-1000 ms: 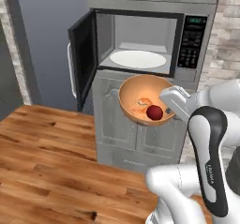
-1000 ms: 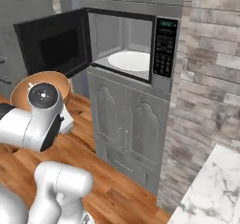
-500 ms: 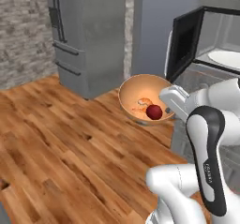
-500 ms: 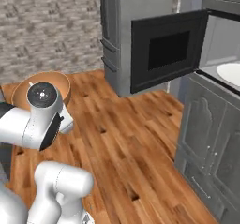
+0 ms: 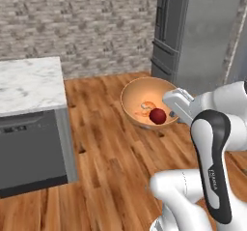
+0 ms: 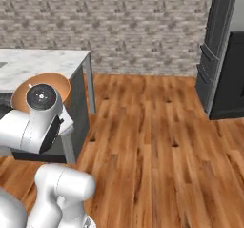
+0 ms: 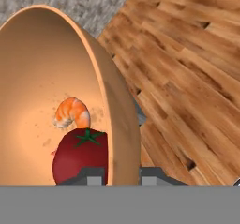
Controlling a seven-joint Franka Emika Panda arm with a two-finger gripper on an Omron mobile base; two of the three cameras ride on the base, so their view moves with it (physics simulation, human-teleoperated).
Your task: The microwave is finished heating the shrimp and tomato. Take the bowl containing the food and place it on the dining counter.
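Bowl clamped by tool; tomato inside.

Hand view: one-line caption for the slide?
Gripper clamping the rim of the bowl, shrimp and tomato inside, wood floor beyond.

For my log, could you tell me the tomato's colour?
Dark red tomato, green stem; hand view.

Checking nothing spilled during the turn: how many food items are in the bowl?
3: two shrimp and a tomato, all low in the bowl. Nothing else visible inside.
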